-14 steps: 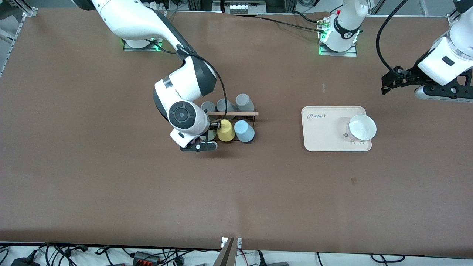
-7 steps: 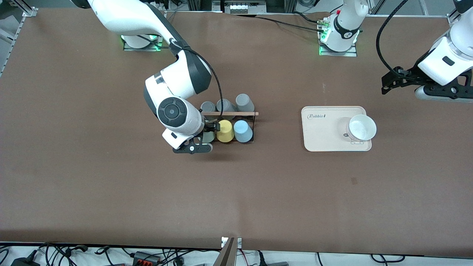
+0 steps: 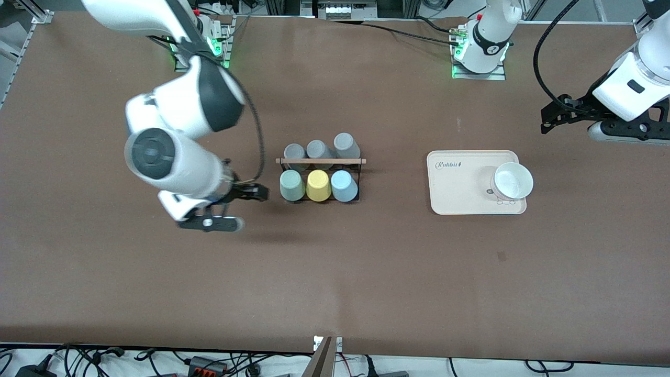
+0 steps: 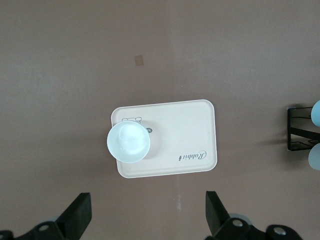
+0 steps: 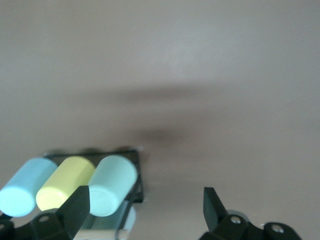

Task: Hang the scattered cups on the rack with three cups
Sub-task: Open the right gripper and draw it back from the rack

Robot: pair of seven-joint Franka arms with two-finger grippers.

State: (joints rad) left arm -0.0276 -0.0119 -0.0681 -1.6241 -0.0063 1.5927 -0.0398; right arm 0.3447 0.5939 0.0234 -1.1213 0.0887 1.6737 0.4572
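On the brown tabletop (image 3: 366, 272), near its middle, stands the small black rack (image 3: 320, 173) with a wooden rod (image 3: 320, 161) across its top. Six cups hang on it in two rows. The row nearer the front camera has the green cup (image 3: 291, 185), the yellow cup (image 3: 317, 185) and the blue cup (image 3: 344, 186), touching side by side. The green cup is at the right arm's end of the row and the blue cup is at the left arm's end. Three grey cups (image 3: 319, 148) fill the row farther from the camera.

The right tool (image 3: 246, 193) is up in the air, over bare tabletop just beside the rack, toward the right arm's end. Its fingers are spread wide and hold nothing. The right wrist view shows the green cup (image 5: 113, 185), the yellow cup (image 5: 65, 182) and the blue cup (image 5: 26, 186) close by.

The left arm waits well away, over the left arm's end of the tabletop. The left tool (image 4: 147, 217) has its fingers wide apart too, and it is empty. A cream tray (image 3: 455, 183) lies on the tabletop between the rack and that arm, with a white bowl (image 3: 513, 180) on it.
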